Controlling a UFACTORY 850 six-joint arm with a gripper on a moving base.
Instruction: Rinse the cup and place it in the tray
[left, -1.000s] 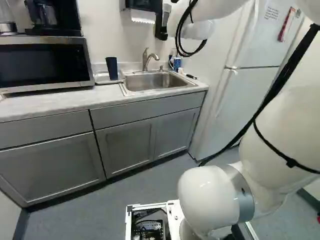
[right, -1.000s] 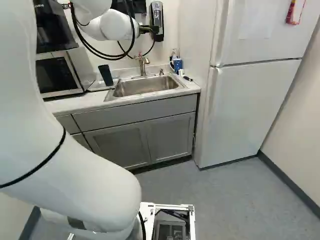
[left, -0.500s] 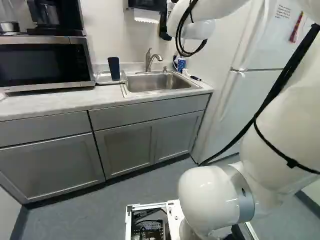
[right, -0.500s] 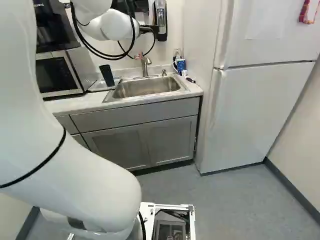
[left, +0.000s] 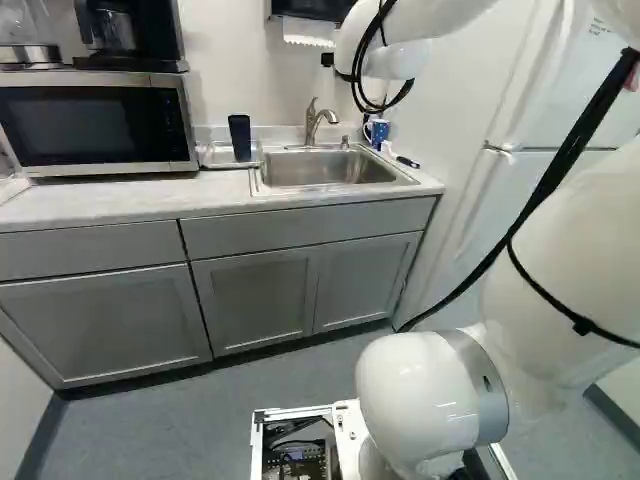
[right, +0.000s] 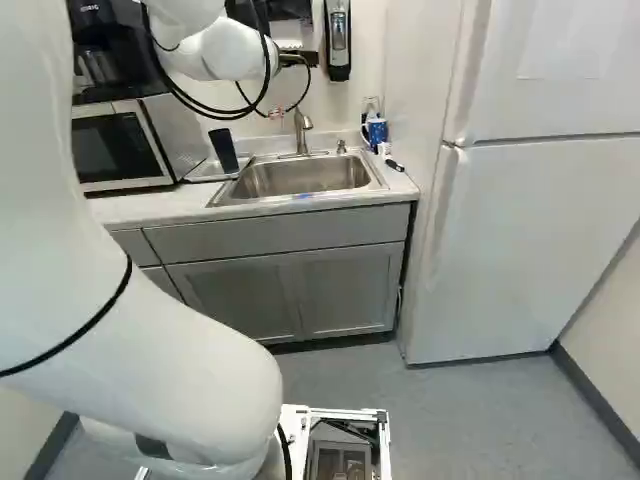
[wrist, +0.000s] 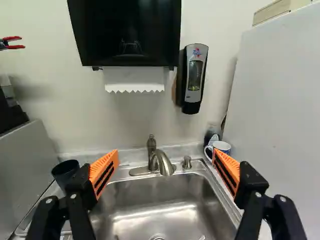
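Facing the sink (wrist: 155, 205) with the gripper (right: 300, 59) wide open

Holding the fingers well apart, with nothing gripped between the orange pads (wrist: 104, 171). Seeing the faucet (wrist: 163, 162) and the sink ahead, through the gap. Finding the dark cup (left: 240, 137) at the tray (left: 213, 156), between the microwave (left: 85, 125) and the sink; viewing its mouth from the wrist, seemingly turned up, though poorly shown there. Spotting a blue-and-white mug (wrist: 221, 146) too, standing on the counter (left: 110, 200) near the sink's back corner, beside the fridge (right: 520, 240). Looking also at the paper towel dispenser (wrist: 125, 35) on the wall above the faucet, and at the soap dispenser (wrist: 194, 75) just beside it.
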